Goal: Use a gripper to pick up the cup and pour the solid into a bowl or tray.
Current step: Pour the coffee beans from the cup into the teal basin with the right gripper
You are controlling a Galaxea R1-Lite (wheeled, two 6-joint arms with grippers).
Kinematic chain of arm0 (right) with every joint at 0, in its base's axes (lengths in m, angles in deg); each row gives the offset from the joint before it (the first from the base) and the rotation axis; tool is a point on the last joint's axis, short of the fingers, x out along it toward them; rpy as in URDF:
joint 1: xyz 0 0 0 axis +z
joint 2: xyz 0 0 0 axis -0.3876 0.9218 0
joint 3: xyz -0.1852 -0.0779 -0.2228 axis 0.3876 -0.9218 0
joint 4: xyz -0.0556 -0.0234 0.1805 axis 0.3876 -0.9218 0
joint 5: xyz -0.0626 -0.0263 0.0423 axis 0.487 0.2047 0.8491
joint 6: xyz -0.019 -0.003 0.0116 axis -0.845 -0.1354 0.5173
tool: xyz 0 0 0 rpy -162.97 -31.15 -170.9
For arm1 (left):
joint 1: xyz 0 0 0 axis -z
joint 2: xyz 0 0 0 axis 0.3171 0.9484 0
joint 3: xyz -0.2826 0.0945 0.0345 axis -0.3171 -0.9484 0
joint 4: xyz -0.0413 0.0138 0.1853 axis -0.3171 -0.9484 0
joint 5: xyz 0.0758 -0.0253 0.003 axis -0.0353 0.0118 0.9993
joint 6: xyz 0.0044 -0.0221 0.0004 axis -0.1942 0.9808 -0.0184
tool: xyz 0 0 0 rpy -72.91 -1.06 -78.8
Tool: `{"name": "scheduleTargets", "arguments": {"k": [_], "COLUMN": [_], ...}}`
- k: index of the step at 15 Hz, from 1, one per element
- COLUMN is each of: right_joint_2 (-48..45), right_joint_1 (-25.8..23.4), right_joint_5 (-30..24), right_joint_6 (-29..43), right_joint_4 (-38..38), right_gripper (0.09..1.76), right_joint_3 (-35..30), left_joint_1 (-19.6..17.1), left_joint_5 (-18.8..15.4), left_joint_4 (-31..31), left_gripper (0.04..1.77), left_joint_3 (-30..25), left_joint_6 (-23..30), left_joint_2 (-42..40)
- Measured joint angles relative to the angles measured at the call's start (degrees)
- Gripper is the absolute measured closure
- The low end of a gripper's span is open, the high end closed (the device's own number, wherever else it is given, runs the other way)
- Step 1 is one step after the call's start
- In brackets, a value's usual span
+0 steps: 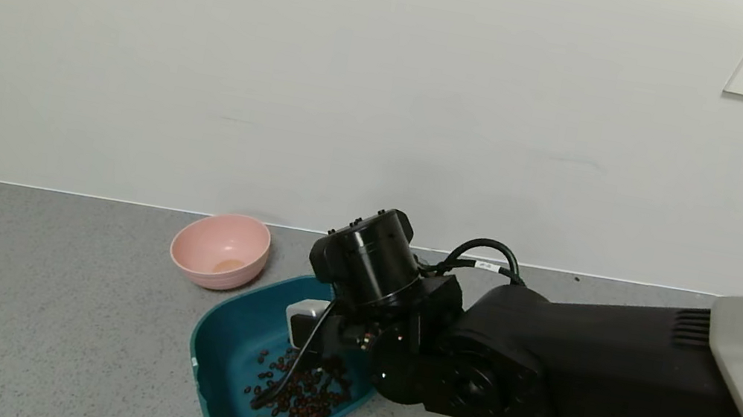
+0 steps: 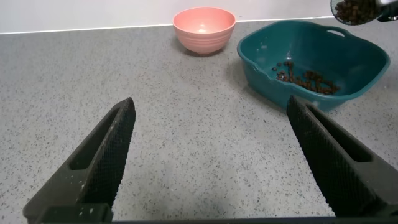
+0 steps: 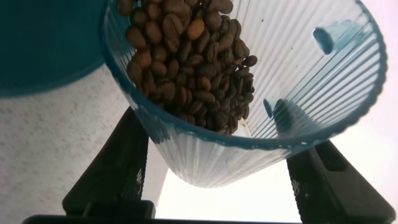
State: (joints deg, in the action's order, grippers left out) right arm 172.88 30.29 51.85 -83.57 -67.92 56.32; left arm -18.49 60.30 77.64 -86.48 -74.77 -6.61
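The cup (image 3: 249, 93) is clamped tilted in the right tool (image 3: 214, 180) above the tub (image 1: 225, 350), beans (image 1: 303, 390) inside both. The left tool (image 2: 214, 162) is held wide over the desk (image 2: 186, 124), tub at 1 o'clock. No writing can be read.

— What's the surface I'm working over?
— A grey speckled stone-look countertop (image 1: 24, 301). On it I see a large teal rounded-rectangular plastic tub (image 1: 218, 356), and a small round pink bowl (image 1: 220, 250) just beyond the tub, toward the wall.
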Motion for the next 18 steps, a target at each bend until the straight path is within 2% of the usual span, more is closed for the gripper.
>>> {"name": "scheduleTargets", "arguments": {"k": [10, 15, 18], "right_joint_2": [-3.11, -5.49, -6.58], "right_joint_1": [-4.50, -8.52, -10.73], "right_joint_5": [-5.21, -8.39, -10.53], "right_joint_6": [14.84, 26.93, 38.14], "right_joint_4": [0.33, 0.24, 0.16], "right_gripper": [0.53, 0.53, 0.53], "right_joint_3": [-0.90, -1.24, -1.18], "left_joint_1": [0.00, 0.00, 0.00], "left_joint_5": [0.00, 0.00, 0.00], "left_joint_4": [0.00, 0.00, 0.00], "left_gripper": [0.06, 0.06, 0.06], "left_joint_3": [0.00, 0.00, 0.00], "left_joint_6": [0.00, 0.00, 0.00], "left_joint_2": [0.00, 0.00, 0.00]}}
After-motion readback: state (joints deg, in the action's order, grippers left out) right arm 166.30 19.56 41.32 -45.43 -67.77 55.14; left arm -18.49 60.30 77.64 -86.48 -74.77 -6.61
